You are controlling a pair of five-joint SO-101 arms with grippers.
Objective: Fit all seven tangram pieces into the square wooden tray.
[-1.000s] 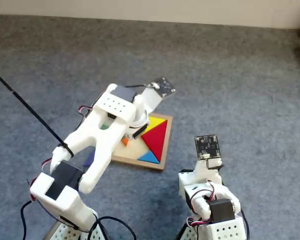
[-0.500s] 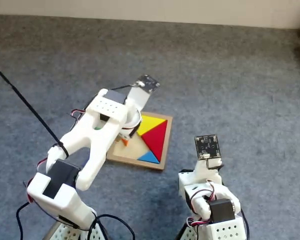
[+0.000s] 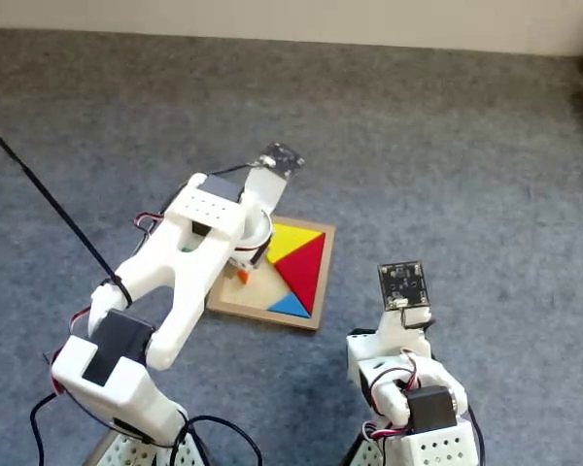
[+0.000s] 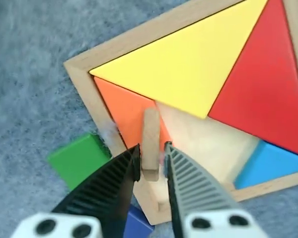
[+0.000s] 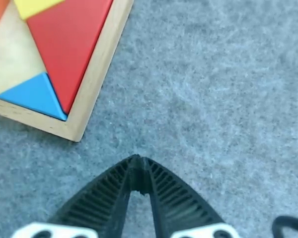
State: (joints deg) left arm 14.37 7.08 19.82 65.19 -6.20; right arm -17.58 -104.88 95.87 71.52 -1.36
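Left tool (image 4: 151, 149) is opening around a pale piece (image 4: 151, 126) on edge over the bare gap in the tray (image 4: 97, 49) (4 pieces seated), likely for tipping it flat; right tool (image 5: 139, 164) is sitting closed, empty.

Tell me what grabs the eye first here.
The left gripper opens around a pale piece on edge over the tray, where a big yellow triangle and a red triangle lie. A green piece lies on the carpet outside the tray. The right gripper hangs shut above the carpet.
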